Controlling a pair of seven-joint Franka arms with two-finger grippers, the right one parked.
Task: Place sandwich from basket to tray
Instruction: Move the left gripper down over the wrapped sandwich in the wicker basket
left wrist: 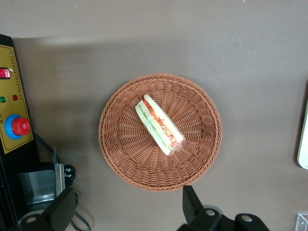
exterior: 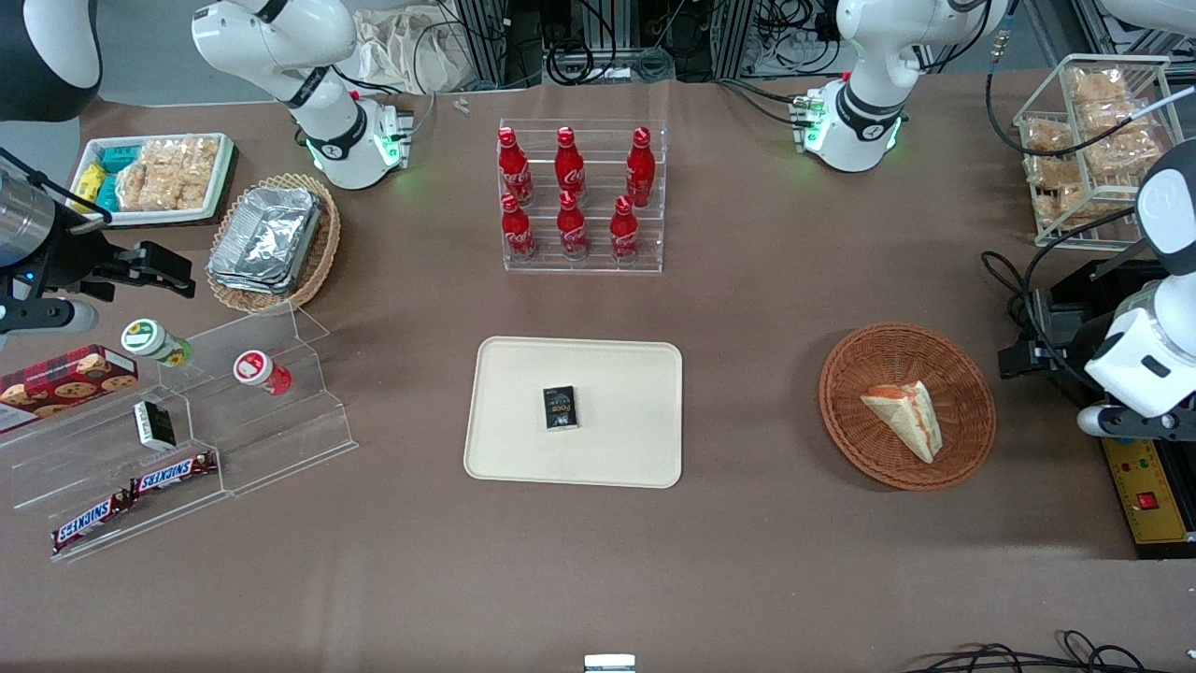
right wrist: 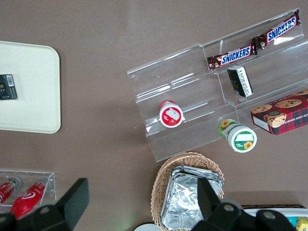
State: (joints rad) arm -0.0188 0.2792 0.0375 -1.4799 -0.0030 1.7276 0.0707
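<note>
- Reddish-brown wicker basket [exterior: 904, 406] holds the sandwich [exterior: 904, 418], which lies flat in its middle.
- Cream tray [exterior: 575, 411], toward the surface's centre, carries a small black box [exterior: 560, 408].
- End effector [left wrist: 129, 212] hovers above the basket's rim, fingers [left wrist: 191, 202] spread, gripping nothing.

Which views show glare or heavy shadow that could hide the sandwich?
Front view: even overhead light; the sandwich in the basket reads clearly, glare only on the foil containers. Left wrist view: a broad soft shadow darkens the table beside the basket, not the sandwich; the open tool hangs over the basket's edge. Right wrist view: reflections streak the acrylic display stand.
</note>
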